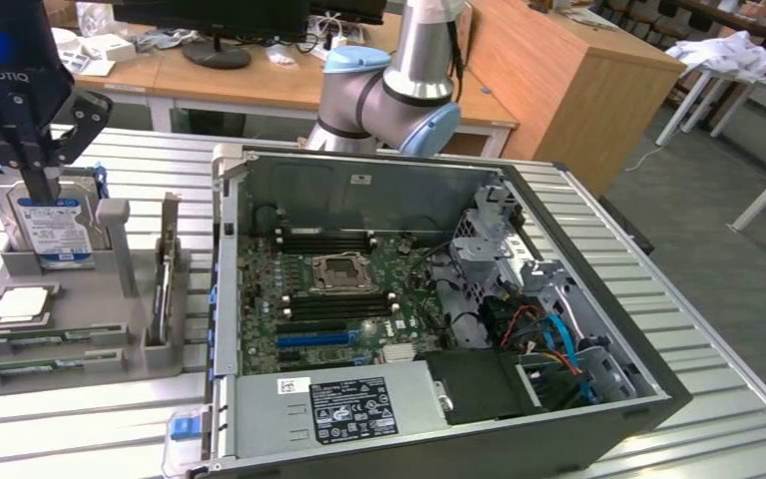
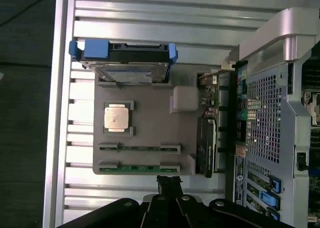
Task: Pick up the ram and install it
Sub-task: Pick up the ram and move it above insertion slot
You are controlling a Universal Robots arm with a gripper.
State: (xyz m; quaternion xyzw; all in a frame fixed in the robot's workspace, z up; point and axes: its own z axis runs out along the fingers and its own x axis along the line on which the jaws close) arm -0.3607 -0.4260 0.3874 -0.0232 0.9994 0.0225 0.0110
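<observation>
On the front edge of the grey holder (image 2: 150, 123), noted the ram (image 2: 139, 167): a thin green stick seated on edge in a narrow groove, with a second stick (image 2: 139, 148) in the groove just beside it. Neither lifted yet.

Above the holder, saw the gripper (image 1: 40, 180) with fingers pinched together on nothing, hanging in front of the hard drive (image 1: 51, 225) and well clear of the ram.

Judged the pick-up barely begun. Called for:
- spreading the fingers before any descent
- lining them across the stick's two flat faces
- coming straight down at mid-length, between the groove's end blocks
- pinching lightly on the board edge rather than the chips
- lifting vertically to avoid scraping or tipping the neighbour

Elsewhere in the holder, found the hard drive upright in its slot, a processor (image 1: 21, 304) flat in a square recess, and a card (image 1: 164, 279) on edge along the side nearest the case (image 1: 356, 185).

Inside the open case, found a motherboard (image 1: 410, 289) with a bare socket (image 1: 343, 269), long memory slots (image 1: 323, 240) apparently vacant, and a power supply (image 1: 343, 404).
</observation>
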